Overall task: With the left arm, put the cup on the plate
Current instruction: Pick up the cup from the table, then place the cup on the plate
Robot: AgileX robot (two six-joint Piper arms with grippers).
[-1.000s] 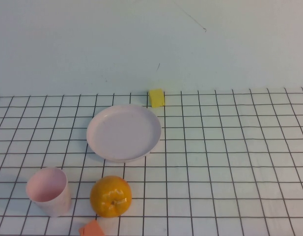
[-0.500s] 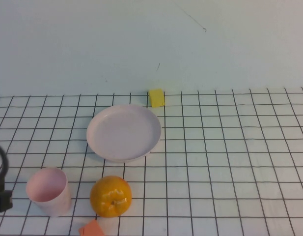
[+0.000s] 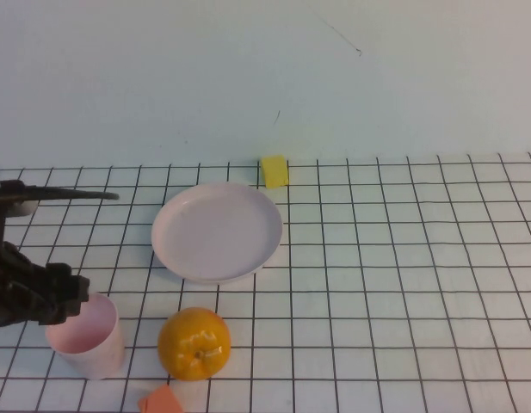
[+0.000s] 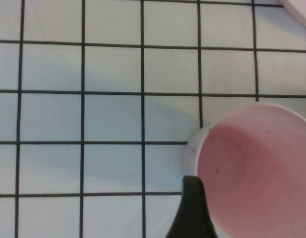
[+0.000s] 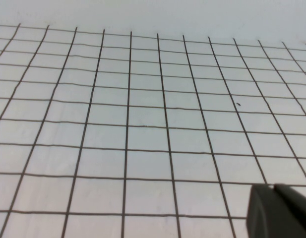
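Observation:
The pale pink cup stands upright at the front left of the grid table, left of an orange fruit. The pale pink plate lies behind them, near the middle. My left gripper hovers over the cup's left rim. In the left wrist view one dark fingertip sits at the rim of the cup, and the other finger is out of frame; the jaws look open and hold nothing. My right gripper shows only in the right wrist view, fingers together over bare grid.
A yellow block sits just behind the plate. A small orange piece lies at the front edge below the fruit. A corner of the plate shows in the left wrist view.
My left arm has come in from the left edge and moved forward and right over the cup's left rim. The cup, fruit and plate have not moved.

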